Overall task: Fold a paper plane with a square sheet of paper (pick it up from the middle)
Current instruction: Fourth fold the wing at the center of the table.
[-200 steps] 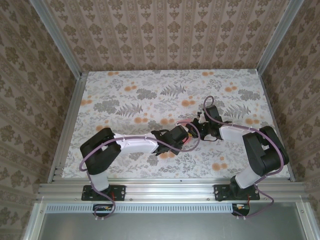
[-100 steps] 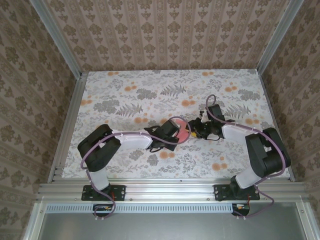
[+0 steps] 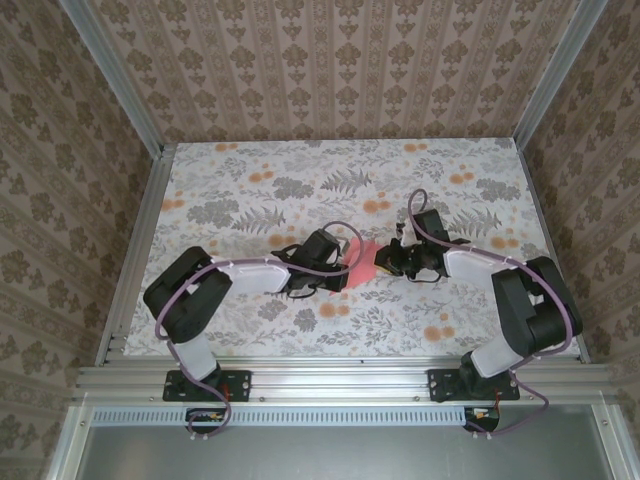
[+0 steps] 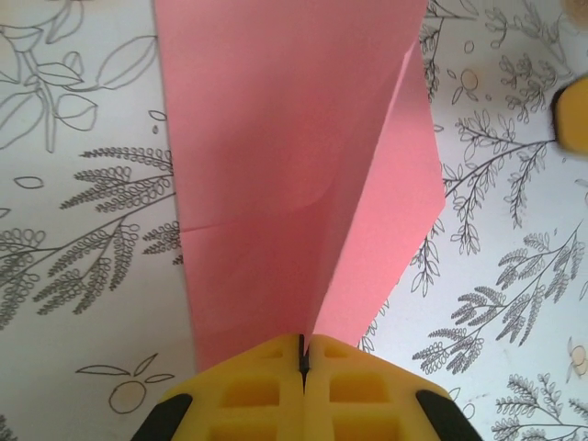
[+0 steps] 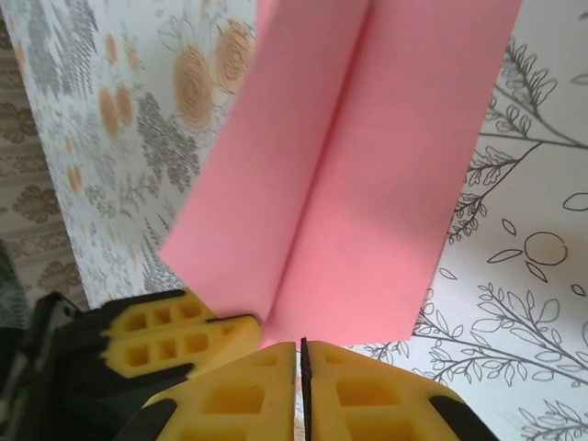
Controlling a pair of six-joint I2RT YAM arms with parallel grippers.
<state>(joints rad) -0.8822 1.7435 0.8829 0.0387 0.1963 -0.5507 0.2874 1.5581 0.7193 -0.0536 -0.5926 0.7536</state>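
The pink square sheet of paper (image 3: 362, 262) is folded and hangs between my two grippers over the middle of the table. In the left wrist view the paper (image 4: 276, 138) has a centre crease and a slanted flap, and the crease runs straight into my left gripper (image 4: 303, 342), which is shut on it. In the right wrist view the paper (image 5: 367, 184) shows the same long crease. My right gripper (image 5: 301, 347) is nearly shut with its tips at the paper's near edge, and no pink shows between them. The left gripper's yellow fingers (image 5: 175, 340) sit just beside it.
The table (image 3: 300, 190) wears a floral cloth with grey leaves and orange flowers. Aluminium rails (image 3: 135, 250) run along its sides, and patterned walls stand behind them. Purple cables loop over both arms. Open cloth lies behind and to the left of the grippers.
My left arm has drawn back a little to the left, its gripper now shut on the paper, and more pink now shows between the grippers. The right gripper has hardly shifted.
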